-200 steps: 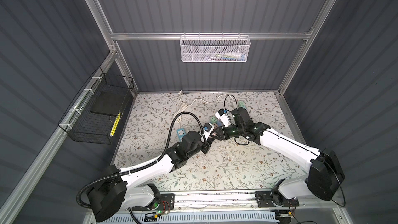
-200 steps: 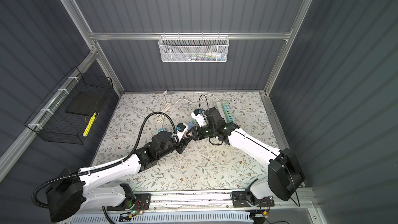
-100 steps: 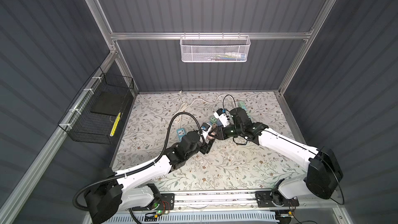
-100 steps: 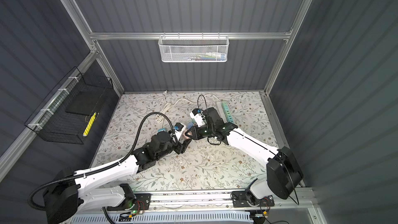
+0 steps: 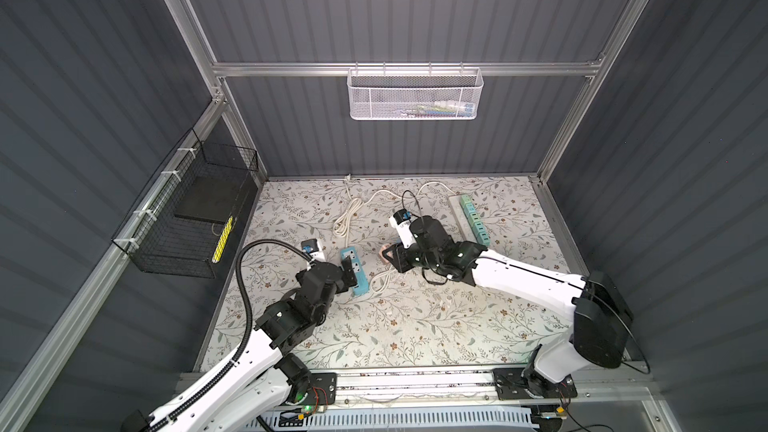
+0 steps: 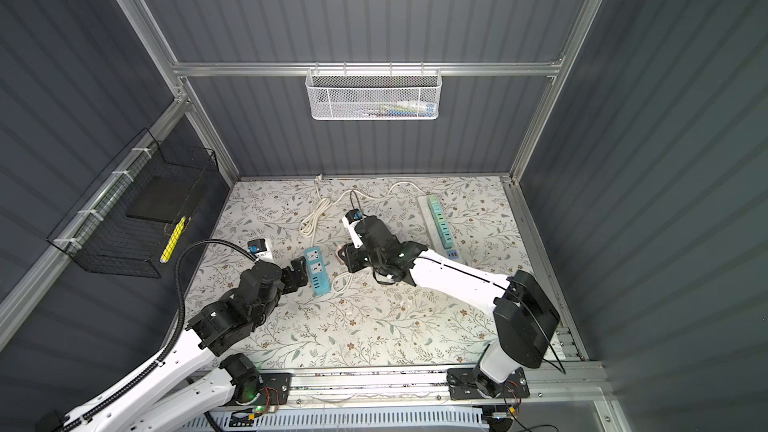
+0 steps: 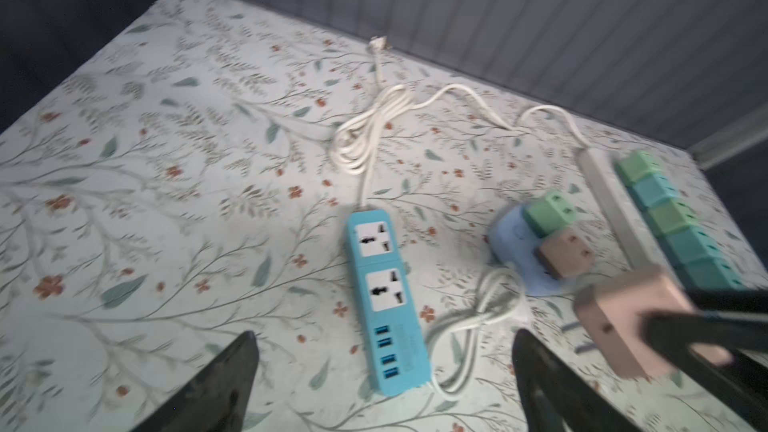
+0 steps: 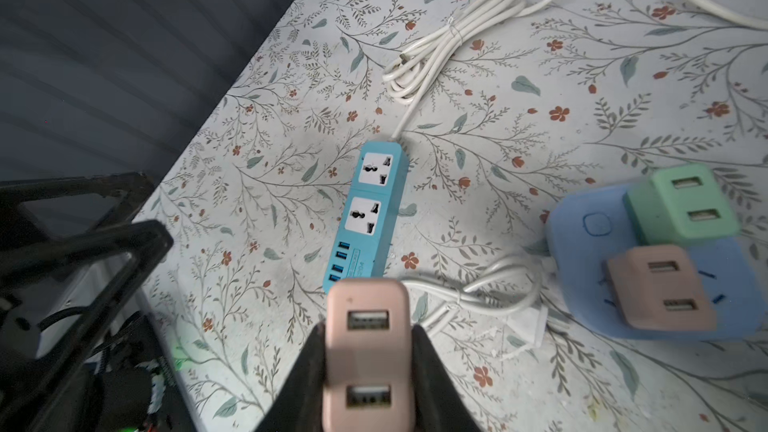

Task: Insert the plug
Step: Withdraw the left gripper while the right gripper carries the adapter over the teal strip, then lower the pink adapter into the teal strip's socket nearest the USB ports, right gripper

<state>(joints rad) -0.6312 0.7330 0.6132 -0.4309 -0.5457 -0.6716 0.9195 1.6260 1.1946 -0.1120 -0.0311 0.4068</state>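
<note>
Since a second ago the left gripper [image 6: 300, 272] has let go and pulled back toward the lower left of both top views. It had met the right one over mid-tabletop [image 5: 415, 326]. Its jaws now stand wide apart and empty, just beside the left edge of the blue power strip [image 6: 317, 271]. The right gripper [image 8: 368, 367] is clamped on the pink plug [image 8: 365, 309], with a finger on each flat side and the USB face toward its wrist camera. The left wrist view shows two bare prongs on the plug's opposite face, in the air. In both top views the plug [image 5: 386, 252] hangs centre frame, near the strip's right side and level with its upper socket, not touching. The strip's long axis runs top to bottom of frame with a slight tilt, the two free sockets at the upper end and the USB ports at the lower. The right arm carries the plug, so the move is likely its own: a short shift left, prongs turned down onto a socket. The target is a guess, since the round blue hub [image 8: 590, 234] beside it also shows free slots. The long strip [image 5: 471, 218] at upper right looks full.
</note>
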